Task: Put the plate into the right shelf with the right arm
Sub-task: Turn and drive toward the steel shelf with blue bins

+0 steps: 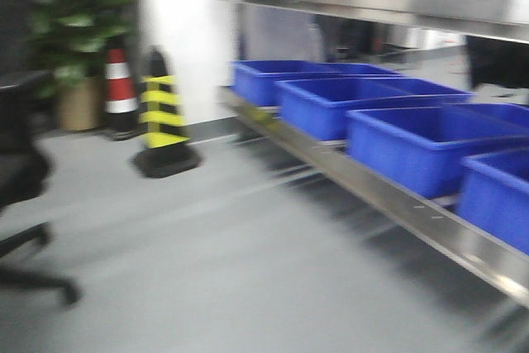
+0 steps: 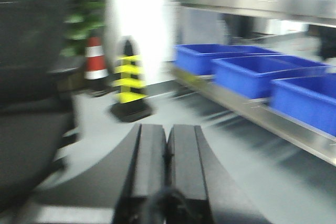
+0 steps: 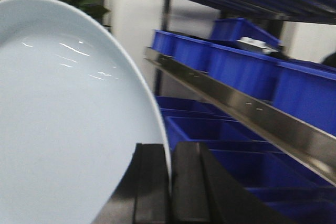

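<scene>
White plate fills the left of the right wrist view, tilted up on edge, glossy with a few light streaks. Its rim runs down into the right tool, whose two black fingers pinch it, one on each side. The plate is in the air beside the right shelf, not on it, no contact visible. Shelf has a shiny steel crossbeam running diagonally and a dark upright at its far end, with blue bins in a row above the beam and more below. One upper bin holds something pale, can't tell what. Left tool has its fingers pressed together, nothing between them, over grey floor. Front view is motion-blurred: same shelf on the right, bins lined up on the lower level, another beam above. Left of it stands a yellow-and-black cone, a red-and-white cone just beside it, a potted plant behind them, and a black office chair at the left edge.
</scene>
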You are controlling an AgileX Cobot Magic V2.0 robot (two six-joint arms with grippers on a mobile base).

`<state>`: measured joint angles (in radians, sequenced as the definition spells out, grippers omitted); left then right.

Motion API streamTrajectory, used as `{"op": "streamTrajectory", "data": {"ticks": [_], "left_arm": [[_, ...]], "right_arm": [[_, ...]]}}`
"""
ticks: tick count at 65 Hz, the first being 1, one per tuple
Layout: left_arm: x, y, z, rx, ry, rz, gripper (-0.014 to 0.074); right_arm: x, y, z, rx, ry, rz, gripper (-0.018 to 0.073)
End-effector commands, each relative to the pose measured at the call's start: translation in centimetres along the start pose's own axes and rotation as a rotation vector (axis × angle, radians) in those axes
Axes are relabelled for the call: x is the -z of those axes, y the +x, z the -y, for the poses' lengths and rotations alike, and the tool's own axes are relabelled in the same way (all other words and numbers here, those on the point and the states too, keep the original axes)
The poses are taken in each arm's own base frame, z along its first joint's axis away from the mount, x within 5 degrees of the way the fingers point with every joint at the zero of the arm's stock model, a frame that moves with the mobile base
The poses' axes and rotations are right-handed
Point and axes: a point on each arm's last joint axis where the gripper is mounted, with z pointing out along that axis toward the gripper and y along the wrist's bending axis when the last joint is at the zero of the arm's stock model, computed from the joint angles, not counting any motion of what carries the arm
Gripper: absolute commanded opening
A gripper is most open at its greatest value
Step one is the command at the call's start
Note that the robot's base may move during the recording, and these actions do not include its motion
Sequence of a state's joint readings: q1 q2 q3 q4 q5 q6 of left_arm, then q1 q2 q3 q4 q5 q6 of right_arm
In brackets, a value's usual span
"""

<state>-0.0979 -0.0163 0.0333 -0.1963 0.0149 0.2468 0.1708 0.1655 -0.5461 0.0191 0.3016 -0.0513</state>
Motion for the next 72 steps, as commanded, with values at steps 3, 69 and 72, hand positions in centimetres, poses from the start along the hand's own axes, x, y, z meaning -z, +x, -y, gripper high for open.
{"op": "streamTrajectory", "data": {"ticks": [3, 69, 72], "left_arm": [[0.09, -0.50, -0.17, 0.005, -0.019, 0.082, -0.0047], [0.09, -0.50, -0.18, 0.005, -0.021, 0.082, -0.0047], [0.09, -0.50, -0.18, 0.005, -0.021, 0.082, -0.0047]], "right_arm": [[-0.06, -1.77, 0.09, 0.007, 0.009, 0.112, 0.0055], [-0.06, -1.77, 0.09, 0.007, 0.009, 0.112, 0.0055], [-0.06, -1.77, 0.09, 0.007, 0.009, 0.112, 0.0055]]}}
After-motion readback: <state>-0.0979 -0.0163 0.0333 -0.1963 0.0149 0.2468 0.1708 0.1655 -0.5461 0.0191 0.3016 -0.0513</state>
